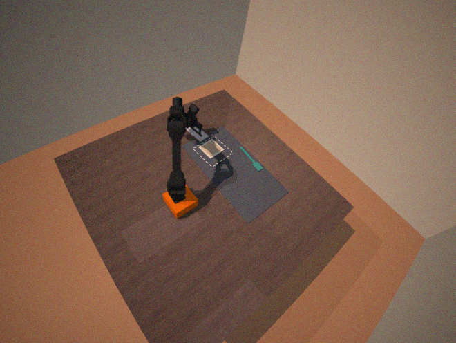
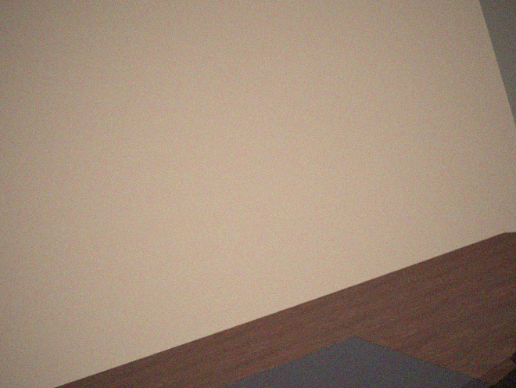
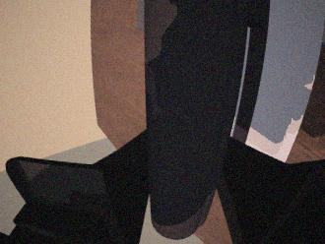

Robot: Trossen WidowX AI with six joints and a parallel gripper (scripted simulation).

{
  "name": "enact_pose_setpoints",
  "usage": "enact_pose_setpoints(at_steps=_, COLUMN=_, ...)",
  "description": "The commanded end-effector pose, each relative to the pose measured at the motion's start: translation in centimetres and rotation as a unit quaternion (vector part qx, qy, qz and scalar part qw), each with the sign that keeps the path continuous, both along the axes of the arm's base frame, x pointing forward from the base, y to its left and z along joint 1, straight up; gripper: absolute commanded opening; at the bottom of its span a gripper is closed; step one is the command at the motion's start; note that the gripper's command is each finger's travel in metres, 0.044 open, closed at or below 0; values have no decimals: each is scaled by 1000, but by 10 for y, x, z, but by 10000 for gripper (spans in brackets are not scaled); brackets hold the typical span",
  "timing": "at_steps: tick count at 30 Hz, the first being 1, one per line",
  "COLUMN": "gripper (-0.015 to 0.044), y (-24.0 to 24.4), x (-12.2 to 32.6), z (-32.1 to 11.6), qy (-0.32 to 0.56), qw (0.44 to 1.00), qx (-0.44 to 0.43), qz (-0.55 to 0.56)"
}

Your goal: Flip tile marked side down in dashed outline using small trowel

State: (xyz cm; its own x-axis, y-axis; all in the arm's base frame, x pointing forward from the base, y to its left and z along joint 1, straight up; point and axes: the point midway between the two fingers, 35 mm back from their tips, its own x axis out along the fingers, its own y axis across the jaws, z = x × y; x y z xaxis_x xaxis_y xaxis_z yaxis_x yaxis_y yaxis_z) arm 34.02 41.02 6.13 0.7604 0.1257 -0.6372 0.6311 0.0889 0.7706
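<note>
The small trowel has a black handle (image 3: 184, 98) and a flat grey metal blade (image 1: 197, 133) (image 3: 291, 64). My gripper (image 1: 192, 120) (image 3: 179, 131) is shut on the handle. It holds the trowel at the far end of the mat (image 1: 250, 191) (image 2: 354, 363), with the blade just beyond the tile. The tile (image 1: 211, 147) lies within the dashed outline (image 1: 212, 166), towards its far side. It shows a pale rim and a darker greyish middle. I cannot tell whether that middle is the mark or a shadow, nor whether the blade touches the tile.
A teal long-handled tool (image 1: 257, 167) lies on the mat, right of the outline. The orange arm base (image 1: 179, 206) stands on the brown table (image 1: 177, 265), left of the mat. Walls rise behind the far edges. The exterior view shows neither tile nor trowel.
</note>
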Motion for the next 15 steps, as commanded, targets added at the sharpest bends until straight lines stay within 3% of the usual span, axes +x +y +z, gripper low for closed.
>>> enact_pose_setpoints(at_steps=1, gripper=0, y=1, x=4, z=10, qy=-11, qw=1000, qx=11, qz=-10)
enact_pose_setpoints(at_steps=15, gripper=0, y=2, x=5, z=-4, qy=-11, qw=1000, qx=11, qz=-10)
